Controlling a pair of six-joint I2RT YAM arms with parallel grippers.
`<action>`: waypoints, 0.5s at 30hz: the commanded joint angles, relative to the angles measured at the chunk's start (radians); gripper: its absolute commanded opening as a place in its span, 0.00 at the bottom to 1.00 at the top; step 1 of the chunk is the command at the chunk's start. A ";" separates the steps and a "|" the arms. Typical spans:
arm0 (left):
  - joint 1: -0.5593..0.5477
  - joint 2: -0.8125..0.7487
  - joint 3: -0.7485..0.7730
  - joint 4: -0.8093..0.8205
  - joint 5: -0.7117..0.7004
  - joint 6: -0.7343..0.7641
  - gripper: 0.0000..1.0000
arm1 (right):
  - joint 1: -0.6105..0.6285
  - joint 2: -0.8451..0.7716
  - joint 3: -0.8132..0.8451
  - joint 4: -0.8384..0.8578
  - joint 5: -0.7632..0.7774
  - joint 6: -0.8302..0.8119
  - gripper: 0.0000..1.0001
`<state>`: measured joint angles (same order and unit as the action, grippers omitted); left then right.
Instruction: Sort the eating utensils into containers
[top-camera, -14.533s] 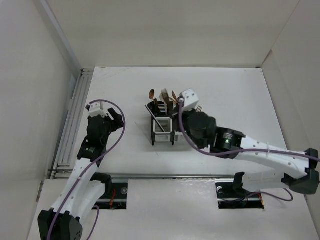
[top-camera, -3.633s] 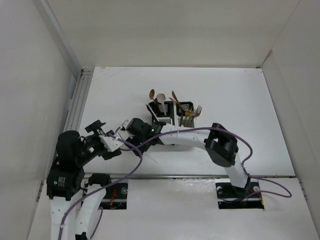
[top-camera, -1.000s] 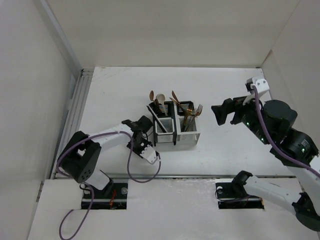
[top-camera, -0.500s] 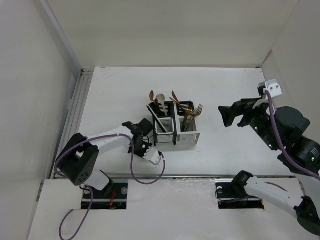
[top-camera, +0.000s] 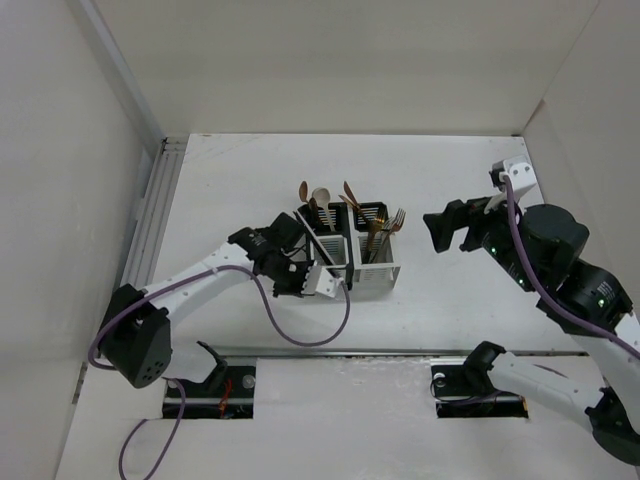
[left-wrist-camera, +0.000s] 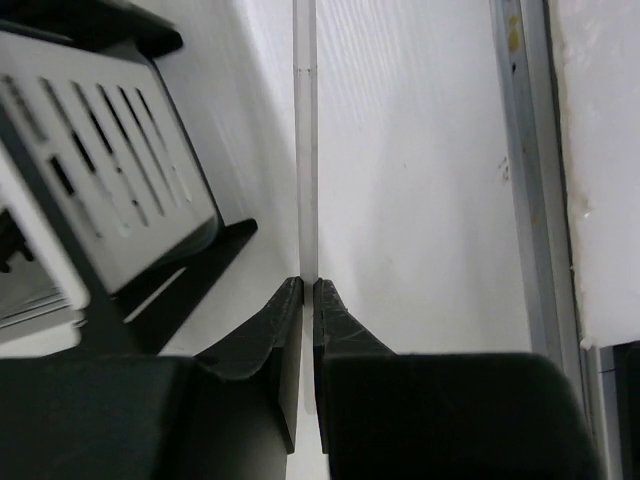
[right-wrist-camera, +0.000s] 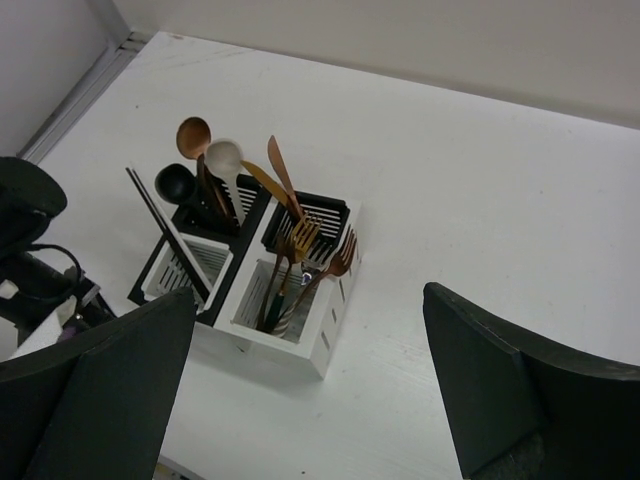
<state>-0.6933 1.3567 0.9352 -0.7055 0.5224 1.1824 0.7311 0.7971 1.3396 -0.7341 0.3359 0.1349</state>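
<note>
The containers (top-camera: 352, 283) are a block of two black and two white slatted compartments mid-table. Spoons (top-camera: 318, 197) stand in the back-left black one and black chopsticks (right-wrist-camera: 165, 232) lean in the front-left white one. A copper knife (right-wrist-camera: 281, 166) rises from the back-right black one, and forks (right-wrist-camera: 318, 258) fill the front-right white one. My left gripper (left-wrist-camera: 307, 284) is shut on a slim pale chopstick (left-wrist-camera: 305, 150). It sits low against the block's front-left corner (top-camera: 298, 272), its white slatted wall (left-wrist-camera: 115, 195) close beside it. My right gripper (right-wrist-camera: 320, 400) hangs open and empty, high to the block's right (top-camera: 445, 228).
A metal rail (top-camera: 380, 352) runs along the table's near edge and another rail (top-camera: 150, 230) down its left side. White walls close in the back and both sides. A purple cable (top-camera: 320, 340) loops from the left wrist in front of the block.
The left jaws have closed on the pale chopstick, and the left wrist has moved up and right toward the block's front-left corner. The right arm swung right, then back left, still open.
</note>
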 joint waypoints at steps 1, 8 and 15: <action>0.003 -0.045 0.079 -0.054 0.114 -0.078 0.00 | -0.006 -0.001 0.012 0.032 -0.008 0.014 1.00; 0.003 -0.045 0.289 -0.068 0.298 -0.292 0.00 | -0.006 -0.001 0.001 0.062 -0.028 0.034 1.00; 0.032 -0.116 0.298 0.309 0.468 -0.685 0.00 | -0.006 0.042 -0.008 0.111 -0.066 0.034 1.00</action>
<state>-0.6773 1.2991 1.2274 -0.5987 0.8635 0.7227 0.7311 0.8196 1.3376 -0.7017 0.2981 0.1581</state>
